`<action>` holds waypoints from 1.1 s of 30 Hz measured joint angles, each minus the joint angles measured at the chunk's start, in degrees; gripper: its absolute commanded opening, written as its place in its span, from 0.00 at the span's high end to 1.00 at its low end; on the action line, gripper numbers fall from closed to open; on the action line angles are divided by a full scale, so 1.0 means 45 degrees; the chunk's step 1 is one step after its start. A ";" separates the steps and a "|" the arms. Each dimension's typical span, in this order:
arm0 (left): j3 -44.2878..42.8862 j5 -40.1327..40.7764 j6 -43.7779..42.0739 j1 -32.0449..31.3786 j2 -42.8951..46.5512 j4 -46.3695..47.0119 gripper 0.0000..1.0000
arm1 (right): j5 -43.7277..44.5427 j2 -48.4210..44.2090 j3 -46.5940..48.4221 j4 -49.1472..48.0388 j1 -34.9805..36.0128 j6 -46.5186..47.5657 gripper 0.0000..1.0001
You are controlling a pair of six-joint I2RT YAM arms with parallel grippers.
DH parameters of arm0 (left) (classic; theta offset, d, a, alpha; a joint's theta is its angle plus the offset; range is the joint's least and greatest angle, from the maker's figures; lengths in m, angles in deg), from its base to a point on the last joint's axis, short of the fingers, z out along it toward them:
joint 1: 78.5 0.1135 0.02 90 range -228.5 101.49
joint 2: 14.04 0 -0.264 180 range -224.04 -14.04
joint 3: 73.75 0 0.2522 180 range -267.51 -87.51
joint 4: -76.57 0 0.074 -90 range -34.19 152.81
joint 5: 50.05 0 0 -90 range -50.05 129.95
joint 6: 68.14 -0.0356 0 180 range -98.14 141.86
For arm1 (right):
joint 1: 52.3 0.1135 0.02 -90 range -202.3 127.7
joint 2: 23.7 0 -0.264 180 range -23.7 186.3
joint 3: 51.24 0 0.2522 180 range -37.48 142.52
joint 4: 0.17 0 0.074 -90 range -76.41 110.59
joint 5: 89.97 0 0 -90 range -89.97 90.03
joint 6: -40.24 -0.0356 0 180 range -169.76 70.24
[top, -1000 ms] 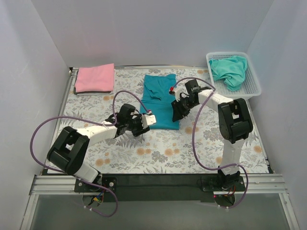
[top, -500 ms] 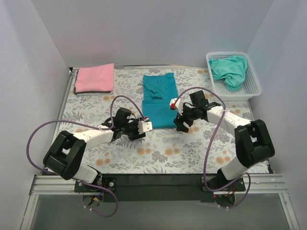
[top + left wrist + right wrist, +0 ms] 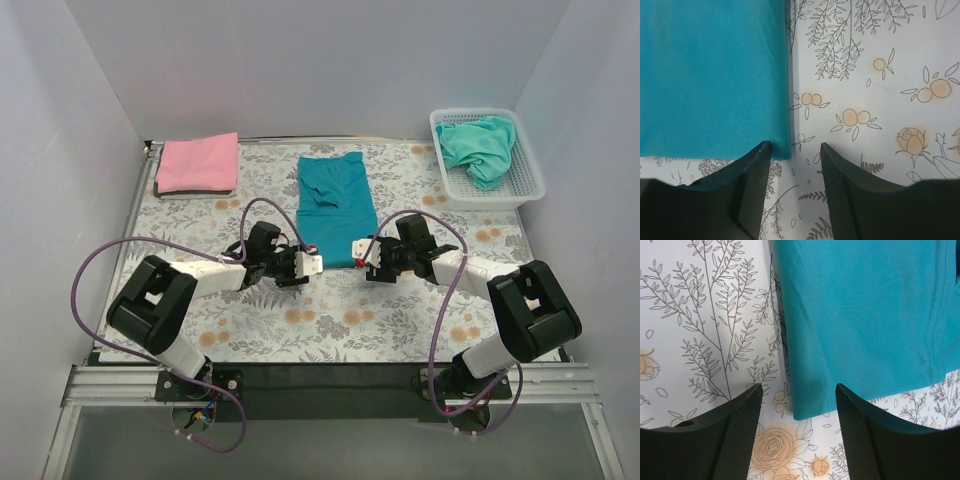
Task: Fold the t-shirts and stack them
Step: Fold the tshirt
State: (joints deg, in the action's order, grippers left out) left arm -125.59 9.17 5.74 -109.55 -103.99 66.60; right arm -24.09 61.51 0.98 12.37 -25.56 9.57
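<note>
Two corners covered: left gripper (image 3: pixel 308 263) straddled the near-left corner of the deep teal-blue cloth t-shirt (image 3: pixel 332 200), right gripper (image 3: pixel 362 250) the near-right, both with jaws apart.

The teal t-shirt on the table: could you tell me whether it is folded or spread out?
Partly folded: the teal t-shirt lies as a long narrow strip with no sleeves sticking out.

top view high, rear, looking down; both wrist views close, downward, sharing teal shirt (image 3: pixel 710 75) near hem.
</note>
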 measured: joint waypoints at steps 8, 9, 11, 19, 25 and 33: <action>-0.0369 0.0151 -0.0185 -0.0092 -0.0860 0.0767 0.63 | 0.0277 0.0733 0.0000 -0.0855 0.0005 0.0869 0.69; -0.0374 0.0175 -0.0204 -0.0092 -0.0894 0.0840 0.64 | 0.0291 0.0772 -0.0005 -0.0855 0.0005 0.0923 0.73; -0.0374 0.0223 -0.0238 -0.0092 -0.0947 0.0933 0.70 | 0.0340 0.0879 0.0000 -0.0879 0.0005 0.1059 0.88; -0.0529 0.0423 -0.0374 -0.0121 -0.1098 0.0588 1.00 | 0.0495 0.1073 0.0151 -0.0743 0.0005 0.1093 0.99; -0.0646 0.0136 -0.0350 -0.0155 -0.0695 -0.0646 1.00 | 0.0350 0.0393 0.0170 0.0277 0.0223 0.1039 0.99; -0.0092 -0.0607 -0.0078 -0.0792 0.1394 -0.3167 1.00 | 0.0015 -0.2152 -0.0952 0.1501 0.1535 0.0602 0.99</action>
State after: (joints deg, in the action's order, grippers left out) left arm -126.01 6.43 5.39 -113.12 -97.72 52.35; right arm -24.03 51.83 -3.30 19.13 -18.65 12.28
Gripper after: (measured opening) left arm 0.027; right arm 0.013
